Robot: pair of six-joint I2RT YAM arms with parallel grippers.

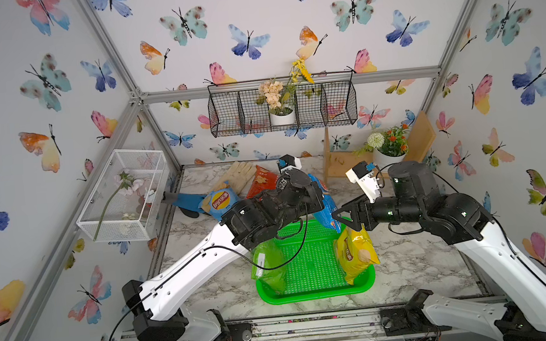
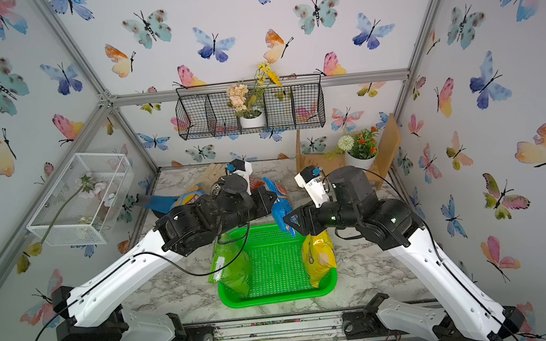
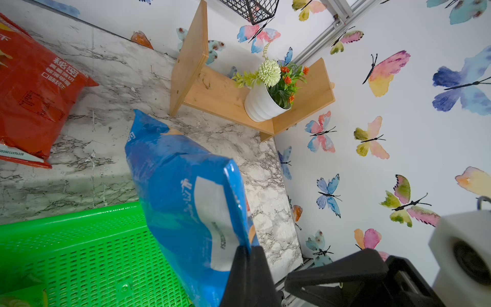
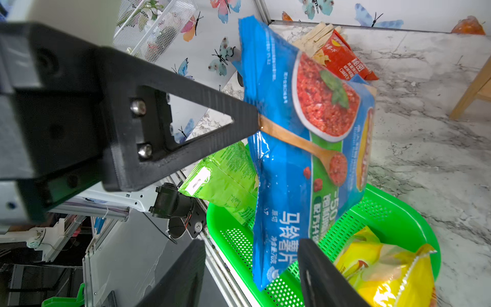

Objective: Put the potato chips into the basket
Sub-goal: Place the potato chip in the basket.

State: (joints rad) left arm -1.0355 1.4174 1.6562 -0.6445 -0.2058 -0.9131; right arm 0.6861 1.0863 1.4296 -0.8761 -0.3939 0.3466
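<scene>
Hanging from the left gripper (image 3: pixel 248 251), whose jaws are pressed together on a flat edge seam, one blue bag (image 3: pixel 186 186) of potato chips dangles lengthwise above the far right corner of the basket (image 1: pixel 309 294). An edge pinch is probably preferred because the puffy body would slip or crush, whereas the flat seam gives the jaws purchase. The right gripper (image 4: pixel 252 242) has its jaws parted on either side of the bag's lower end and does not visibly clamp it. Its purpose appears to be taking over the hanging bag from the left gripper. The green bag (image 1: pixel 268 263) leans at the basket's left wall and the yellow bag (image 1: pixel 356 255) at its right. Both stand on edge, which leaves the perforated middle free. Outside the basket, toward the back of the marble table (image 1: pixel 407 260), lie the second blue bag (image 1: pixel 220 201) and the red bag (image 1: pixel 260 181), close to a beige glove (image 1: pixel 238 176) and a blue glove (image 1: pixel 186 200). By this reading, three bags remain to be stowed.
</scene>
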